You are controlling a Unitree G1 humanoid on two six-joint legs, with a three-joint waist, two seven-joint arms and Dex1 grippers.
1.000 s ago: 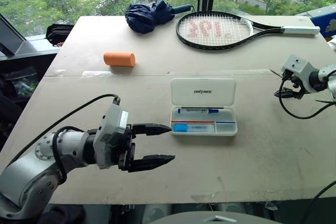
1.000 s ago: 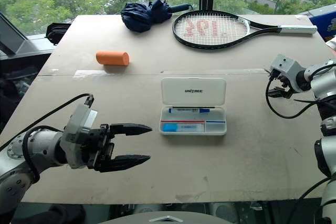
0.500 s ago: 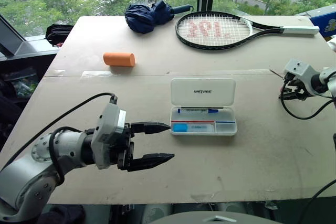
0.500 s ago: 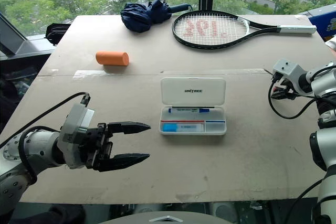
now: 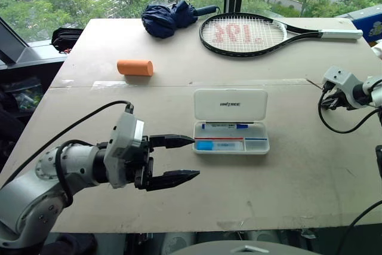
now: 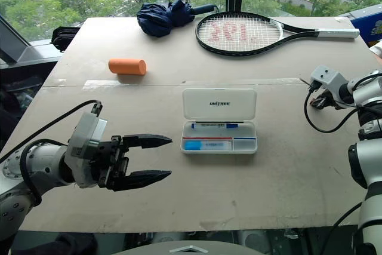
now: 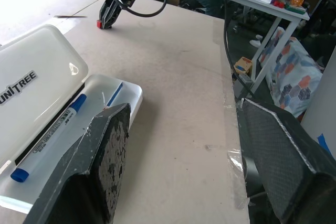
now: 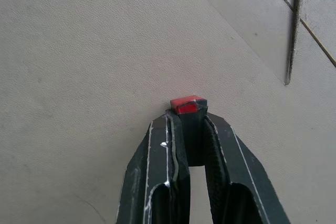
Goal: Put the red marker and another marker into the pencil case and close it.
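Observation:
The white pencil case [image 5: 230, 104] lies open at mid-table, its lid flat behind the tray, and a blue-capped marker [image 5: 225, 126] rests in the tray. At the table's right edge, my right gripper [image 8: 187, 121] points down at the tabletop and is shut on the small red marker [image 8: 187, 104], which pokes out past the fingertips. The left wrist view shows the same red marker [image 7: 98, 23] under that gripper [image 7: 107, 17]. My left gripper [image 5: 179, 159] hovers open just left of the case, with nothing between its fingers.
An orange cylinder [image 5: 135, 67] lies at the back left. A folded dark blue umbrella [image 5: 170, 17] and a tennis racket [image 5: 250, 34] sit along the far edge. A black bag [image 5: 67, 37] is off the table's left corner.
My right gripper's fingers have closed on the red marker. The left arm has stayed where it was.

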